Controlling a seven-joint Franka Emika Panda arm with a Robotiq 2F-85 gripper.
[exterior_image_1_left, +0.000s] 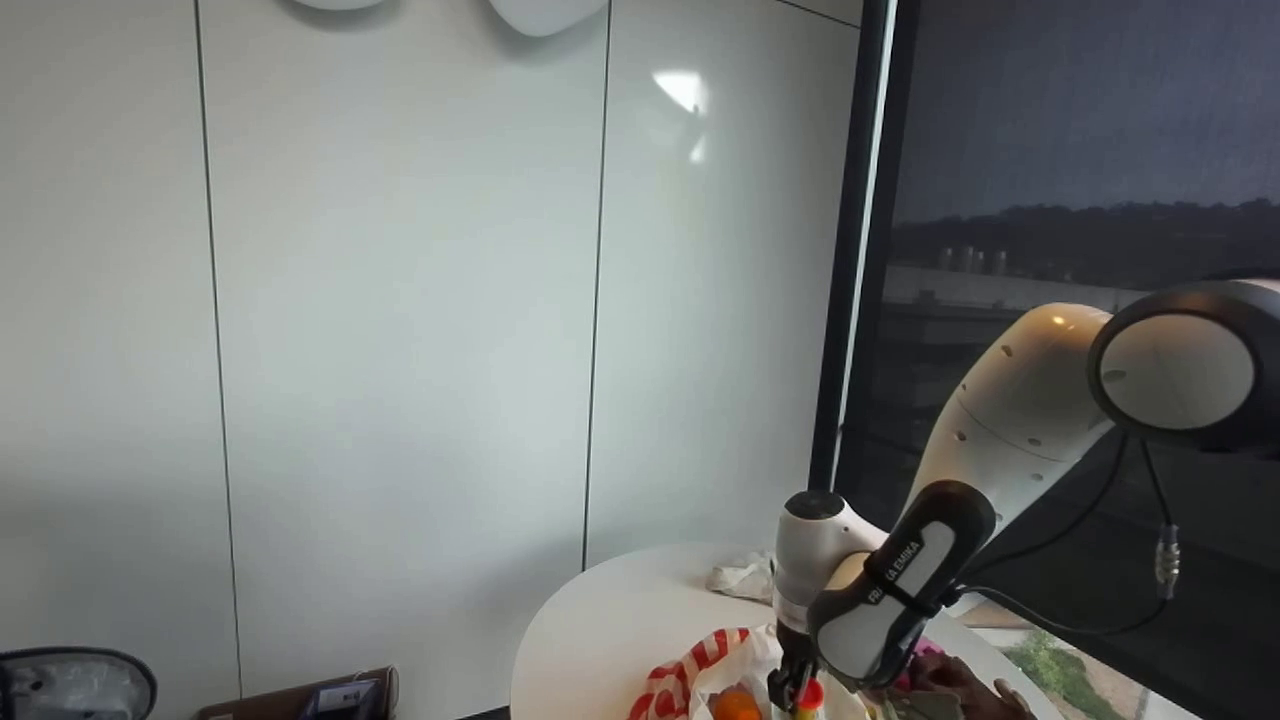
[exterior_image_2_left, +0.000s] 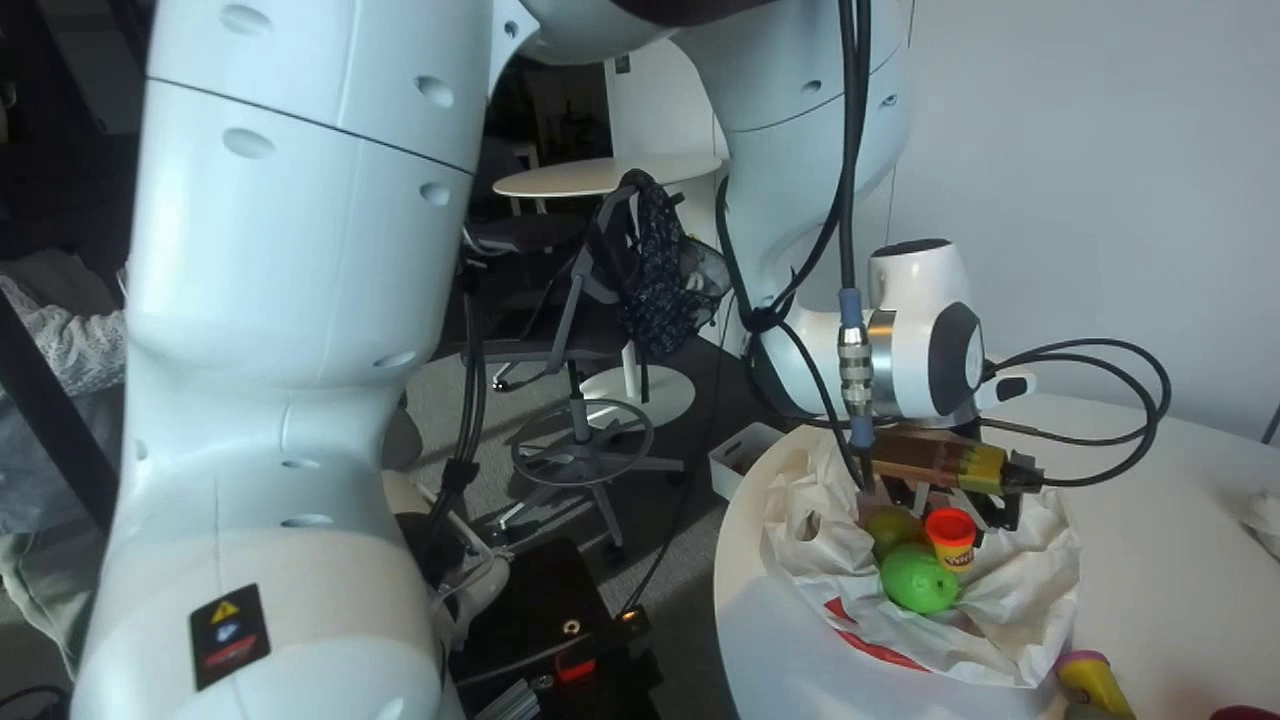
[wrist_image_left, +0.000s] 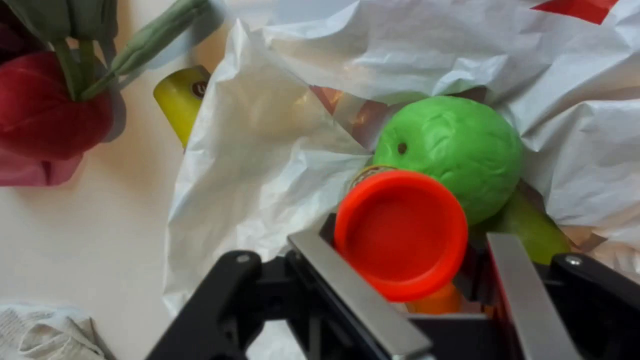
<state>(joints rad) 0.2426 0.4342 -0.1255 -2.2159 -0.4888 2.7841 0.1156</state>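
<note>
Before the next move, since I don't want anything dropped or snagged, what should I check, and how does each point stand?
1. Red-lidded can held by the gripper: ok, jaws appear closed on both sides.
2. Red lid on: ok, looks seated.
3. Held can free of the green fruit: cannot tell, they overlap in the wrist view.
4. Space beneath free of the bag: not ok, it lies crumpled and open below.
5. Purple-lidded can outside the bag: ok, on the table beside it.
</note>
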